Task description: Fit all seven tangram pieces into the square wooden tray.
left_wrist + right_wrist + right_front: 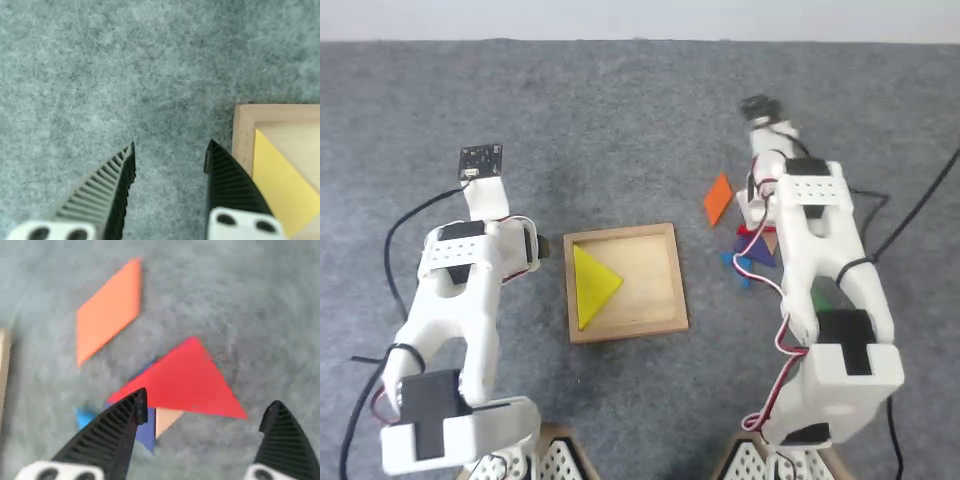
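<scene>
The right gripper (208,397) has its ribbed black fingers (120,427) spread wide with nothing between them. It hangs above a flat red triangle (185,380) that lies below the gap. The red triangle partly covers a dark blue piece (146,436) and a pale tan piece (167,419), and a small light blue piece (84,416) shows just beside one finger. An orange parallelogram (107,312) lies farther ahead of the fingertips, apart from the heap.

The left gripper (171,144) is also open and empty, held low over the grey carpet (100,75). The square wooden tray (242,135) is close beside one of its fingers, and a large yellow triangle (285,185) sits inside it against the near wall.

One piece appears to be placed and six are left, so the step in hand looks like picking up the red triangle. A green fleck by the right arm in the high view may be the seventh piece, but it is mostly hidden.

The next move calls for lowering the fingers astride the red triangle, closing on its thin edges without dragging the pieces beneath, and carrying it to the tray.

In the high view the right arm stretches forward over the heap. The left arm is folded back with its wrist bent down beside the tray.
</scene>
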Tool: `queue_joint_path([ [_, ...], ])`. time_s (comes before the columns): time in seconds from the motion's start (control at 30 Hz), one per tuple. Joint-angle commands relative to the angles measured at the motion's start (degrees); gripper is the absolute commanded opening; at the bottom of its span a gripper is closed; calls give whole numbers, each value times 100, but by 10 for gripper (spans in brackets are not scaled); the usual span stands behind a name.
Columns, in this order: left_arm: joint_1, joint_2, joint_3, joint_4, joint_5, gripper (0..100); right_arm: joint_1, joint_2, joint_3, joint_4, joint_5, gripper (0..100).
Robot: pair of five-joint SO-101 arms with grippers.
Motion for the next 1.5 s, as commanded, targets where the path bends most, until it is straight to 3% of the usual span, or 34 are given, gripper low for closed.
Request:
queue_joint_path([
  [0.0, 26, -255, -145, -114, -88, 222, -321, -426, -211, 611, 1108, 355],
  [0.27, 26, -255, -136, -114, -88, 222, -866, -936, 1134, -154, 1363, 357],
  [0.4, 26, -255, -127, -114, -88, 222, -637, -699, 1284, -549, 1670, 357],
  [0.57, 26, -246, -127, -114, -88, 222, -295, -620, 1248, -725, 2664, 355],
  [0.83, 26, -246, -119, -114, -88, 222, -268, -690, 1407, -1042, 3631, 355],
  [1.13, 26, -246, -57, -211, -88, 222, -163, -163, 1626, -2018, 3903, 352],
  [1.2, 26, -246, -57, -211, -88, 222, -31, -119, 1618, -2167, 3921, 311],
  [1.37, 26, -246, -57, -220, -88, 222, 338, -119, 1626, -2273, 3921, 101],
  [1.47, 26, -246, -57, -229, -88, 222, 479, -127, 1626, -2281, 3912, 72],
])
